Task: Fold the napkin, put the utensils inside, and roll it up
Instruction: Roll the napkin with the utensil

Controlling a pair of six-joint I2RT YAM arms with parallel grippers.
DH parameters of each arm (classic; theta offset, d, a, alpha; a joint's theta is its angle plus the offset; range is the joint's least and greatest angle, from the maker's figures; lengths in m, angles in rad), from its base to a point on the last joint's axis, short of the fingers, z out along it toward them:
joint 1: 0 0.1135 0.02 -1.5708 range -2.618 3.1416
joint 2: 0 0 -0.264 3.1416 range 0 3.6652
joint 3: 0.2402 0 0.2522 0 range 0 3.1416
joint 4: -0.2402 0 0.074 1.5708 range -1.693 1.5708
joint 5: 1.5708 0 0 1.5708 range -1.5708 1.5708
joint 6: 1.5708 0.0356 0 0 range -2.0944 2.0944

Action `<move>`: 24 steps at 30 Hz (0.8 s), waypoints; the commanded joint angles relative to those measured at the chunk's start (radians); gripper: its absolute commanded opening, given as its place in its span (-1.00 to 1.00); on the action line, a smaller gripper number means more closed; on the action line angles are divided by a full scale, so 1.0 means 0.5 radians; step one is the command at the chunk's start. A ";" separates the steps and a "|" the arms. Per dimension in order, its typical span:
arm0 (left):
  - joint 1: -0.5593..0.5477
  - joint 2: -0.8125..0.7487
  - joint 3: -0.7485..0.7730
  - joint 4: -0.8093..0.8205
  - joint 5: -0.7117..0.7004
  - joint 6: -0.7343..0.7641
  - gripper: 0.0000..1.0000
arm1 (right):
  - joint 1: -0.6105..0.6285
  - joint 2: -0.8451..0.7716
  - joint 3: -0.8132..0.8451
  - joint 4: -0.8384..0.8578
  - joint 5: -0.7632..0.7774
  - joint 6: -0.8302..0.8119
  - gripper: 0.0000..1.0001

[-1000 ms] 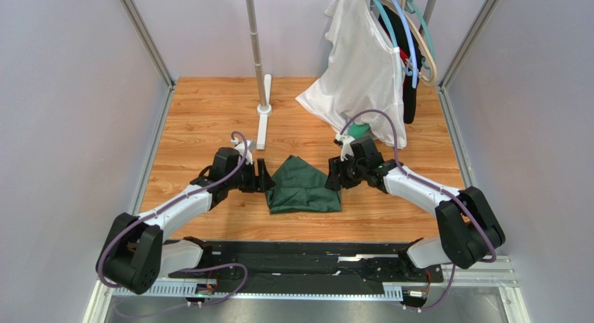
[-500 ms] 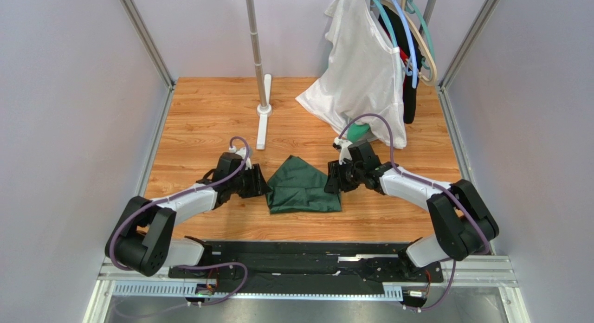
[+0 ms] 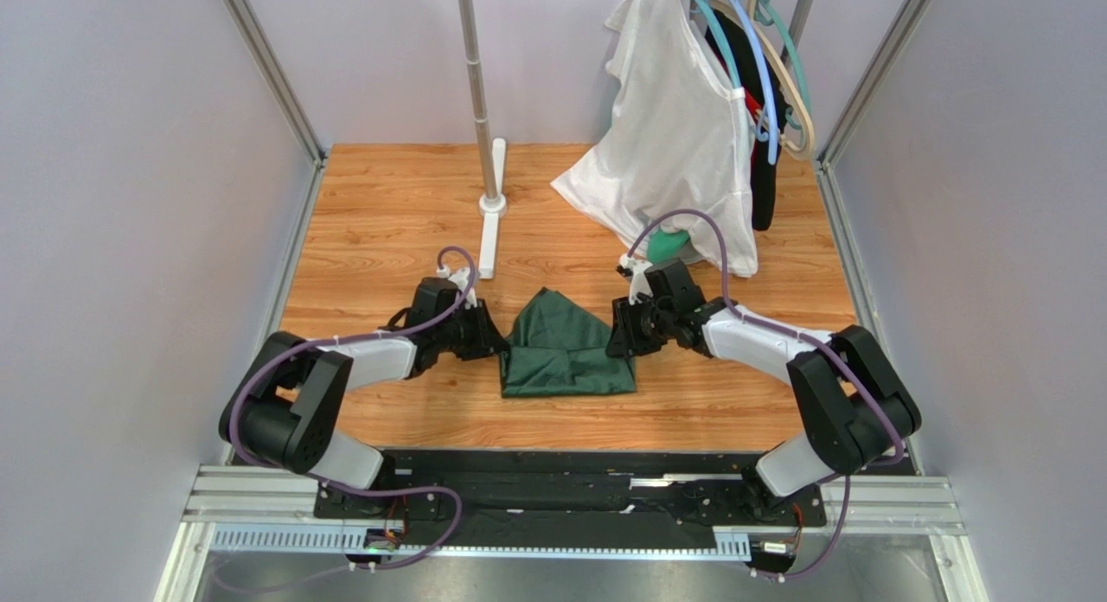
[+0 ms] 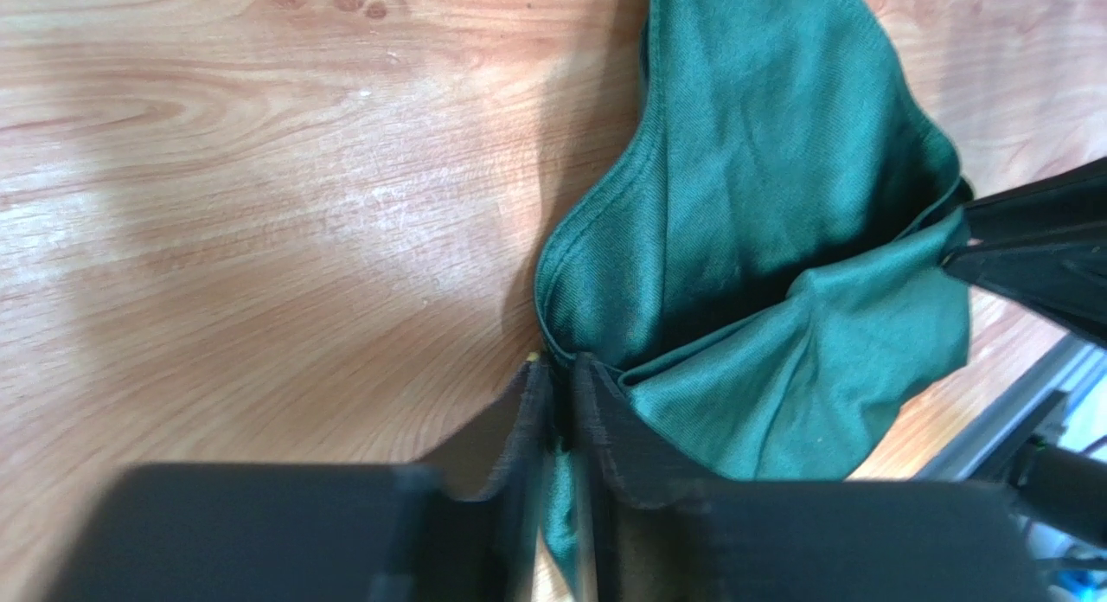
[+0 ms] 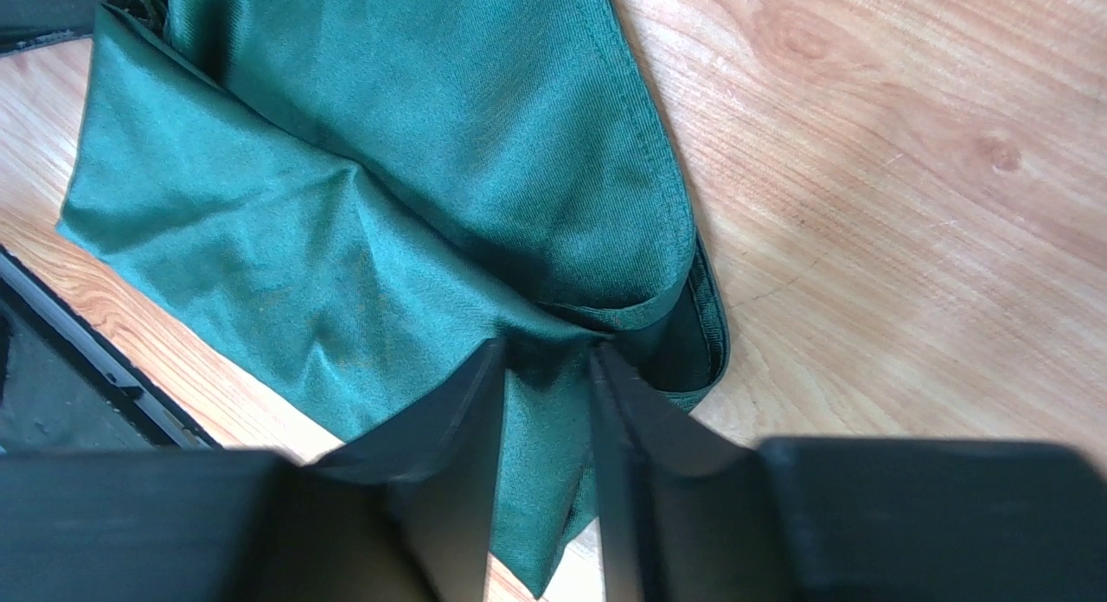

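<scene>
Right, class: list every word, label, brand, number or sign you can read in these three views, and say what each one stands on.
There is no text that can be read in any view.
napkin: plain green cloth, no tag or print showing.
white garment: no print visible.
table: wood grain only.
small board on the near rail: any markings are too small to read.

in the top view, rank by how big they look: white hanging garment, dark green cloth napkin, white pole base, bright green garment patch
1. white hanging garment
2. dark green cloth napkin
3. white pole base and bright green garment patch: both small, too close to rank
</scene>
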 commanded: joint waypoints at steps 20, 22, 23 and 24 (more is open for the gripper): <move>0.038 0.502 0.449 0.014 -0.063 -0.049 -1.00 | 0.014 -0.246 -0.047 0.217 -0.197 -0.168 -1.00; 0.044 0.489 0.446 0.045 -0.085 -0.037 -1.00 | 0.039 -0.302 -0.090 0.263 -0.243 -0.208 -1.00; 0.047 0.501 0.494 0.002 -0.085 -0.022 -1.00 | 0.045 -0.317 -0.120 0.263 -0.268 -0.223 -1.00; 0.047 0.511 0.513 -0.053 -0.079 0.003 -1.00 | 0.054 -0.345 -0.133 0.263 -0.316 -0.257 -1.00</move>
